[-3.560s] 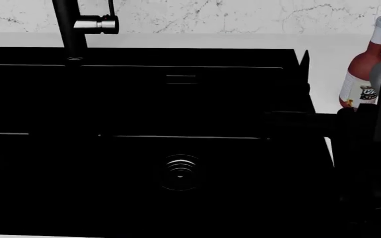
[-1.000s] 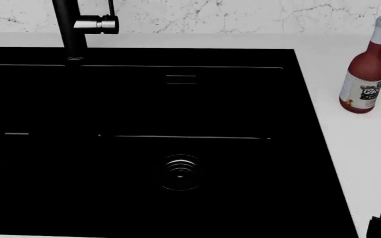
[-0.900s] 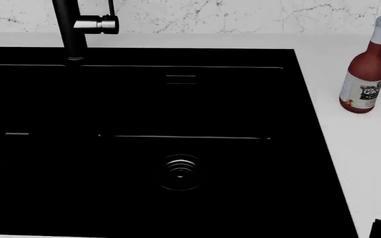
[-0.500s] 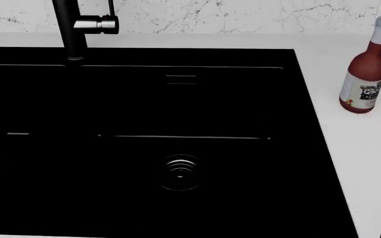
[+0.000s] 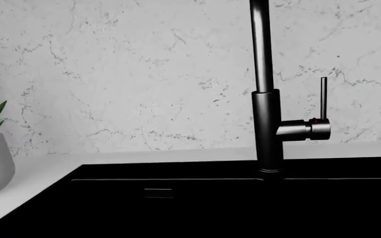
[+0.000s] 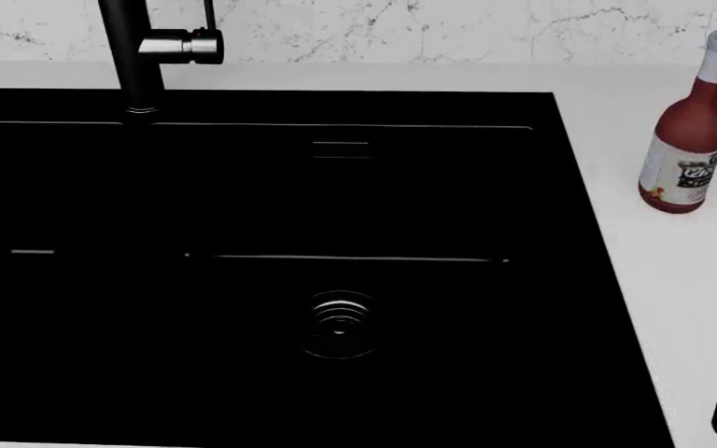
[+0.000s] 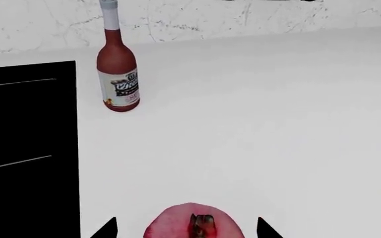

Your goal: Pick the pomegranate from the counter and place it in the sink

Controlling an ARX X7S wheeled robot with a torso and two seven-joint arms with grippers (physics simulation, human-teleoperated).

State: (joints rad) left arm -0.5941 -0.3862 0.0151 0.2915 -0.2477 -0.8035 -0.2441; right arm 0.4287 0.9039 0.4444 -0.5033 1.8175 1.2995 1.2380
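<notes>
Head view gives you the counter [image 6: 657,280] and the sink [image 6: 272,187] filling most of the frame, both basins bare, the faucet [image 6: 134,56] at the back rim and the sauce bottle [image 6: 689,140] upright to the sink's right. Only a dark sliver of your right arm shows at the lower right corner. The pomegranate [image 7: 194,223] appears only in the right wrist view: on the white top, well apart from the bottle, crown tip facing the camera, sitting between the two fingertips [image 7: 105,230] of the right gripper [image 7: 186,229], which is spread wide and not yet touching it. Expect a firm, glossy, fairly heavy ball that can roll or slip; close across its widest middle, off the crown. Your left gripper is out of sight.
</notes>
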